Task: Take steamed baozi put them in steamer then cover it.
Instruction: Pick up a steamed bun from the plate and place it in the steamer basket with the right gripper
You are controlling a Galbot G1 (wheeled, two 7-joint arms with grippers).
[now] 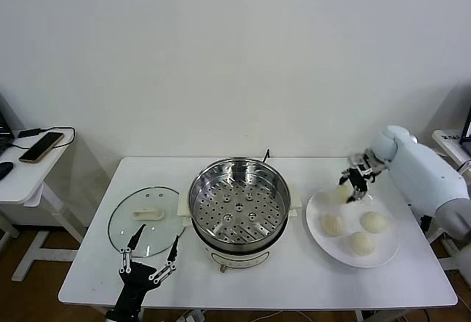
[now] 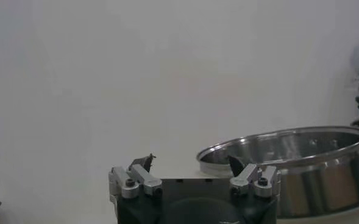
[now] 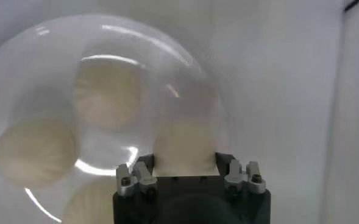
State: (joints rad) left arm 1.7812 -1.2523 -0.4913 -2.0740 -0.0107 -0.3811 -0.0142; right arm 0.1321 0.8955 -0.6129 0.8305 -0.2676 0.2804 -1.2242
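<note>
The steamer (image 1: 239, 203) stands mid-table, its perforated tray bare; its rim also shows in the left wrist view (image 2: 307, 164). My right gripper (image 1: 353, 187) is shut on one steamed baozi (image 1: 340, 193) at the far, steamer-side part of the white plate (image 1: 390, 252). In the right wrist view that baozi (image 3: 184, 143) fills the gap of the right gripper (image 3: 184, 161). Three more baozi (image 1: 333, 224) (image 1: 374, 222) (image 1: 361, 242) lie on the plate. My left gripper (image 1: 150, 256) waits open by the glass lid (image 1: 129, 230), holding nothing.
The glass lid with its cream handle lies flat left of the steamer. A side table (image 1: 22, 179) with a phone (image 1: 42, 146) stands off the table's left. The table's front edge runs just behind my left gripper.
</note>
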